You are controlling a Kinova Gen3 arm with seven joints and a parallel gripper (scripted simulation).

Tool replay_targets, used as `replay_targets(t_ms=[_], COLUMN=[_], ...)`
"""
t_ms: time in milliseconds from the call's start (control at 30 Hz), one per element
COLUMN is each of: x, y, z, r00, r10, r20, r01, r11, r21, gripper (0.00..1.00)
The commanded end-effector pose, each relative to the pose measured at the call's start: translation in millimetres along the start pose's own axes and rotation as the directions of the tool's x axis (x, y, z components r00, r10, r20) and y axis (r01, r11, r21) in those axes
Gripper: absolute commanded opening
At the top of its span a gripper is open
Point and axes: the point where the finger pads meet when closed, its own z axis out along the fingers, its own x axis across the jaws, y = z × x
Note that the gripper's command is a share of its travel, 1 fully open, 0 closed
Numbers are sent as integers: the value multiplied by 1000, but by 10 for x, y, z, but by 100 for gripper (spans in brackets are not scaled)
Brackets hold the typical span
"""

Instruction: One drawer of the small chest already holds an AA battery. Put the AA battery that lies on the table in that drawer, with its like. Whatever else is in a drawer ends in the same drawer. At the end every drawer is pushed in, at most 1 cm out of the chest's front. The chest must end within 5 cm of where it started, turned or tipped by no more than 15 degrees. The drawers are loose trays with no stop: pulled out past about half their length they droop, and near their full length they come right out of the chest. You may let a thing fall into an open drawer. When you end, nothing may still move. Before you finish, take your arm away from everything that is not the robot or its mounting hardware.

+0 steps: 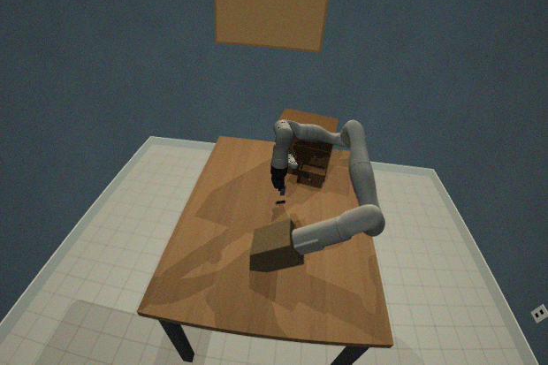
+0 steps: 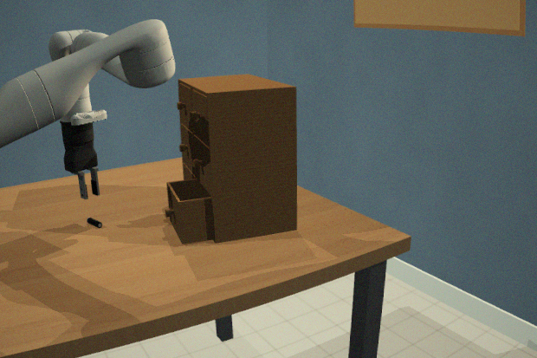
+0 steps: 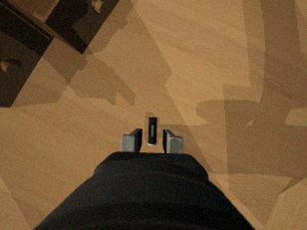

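A small black AA battery (image 1: 279, 203) (image 2: 93, 223) (image 3: 152, 131) lies flat on the wooden table (image 2: 260, 257), in front of the chest. My gripper (image 1: 281, 191) (image 2: 88, 188) (image 3: 152, 137) hangs straight above the battery, fingers pointing down, partly open and empty; in the wrist view the battery shows between the two fingertips, below them. The brown chest (image 1: 313, 148) (image 2: 247, 149) stands at the table's far end. Its bottom drawer (image 2: 187, 210) (image 1: 311, 178) is pulled out and open at the top; what lies in it is hidden. The upper drawers look slightly out.
The arm's base sits on a brown block (image 1: 273, 245) on the table, near the battery. The arm's grey links (image 1: 361, 174) arch over the table's right side beside the chest. A board (image 1: 272, 7) hangs on the blue wall.
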Motion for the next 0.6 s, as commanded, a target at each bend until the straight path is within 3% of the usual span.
replay_targets(t_ms=[0,567], x=[-3,-3], y=[1,1], z=[-5,116], r00=[1000,1000], r10=[0,0], r20=[1,1], r01=[0,0], r11=[1000,1000], r21=[0,0], gripper=[61,61])
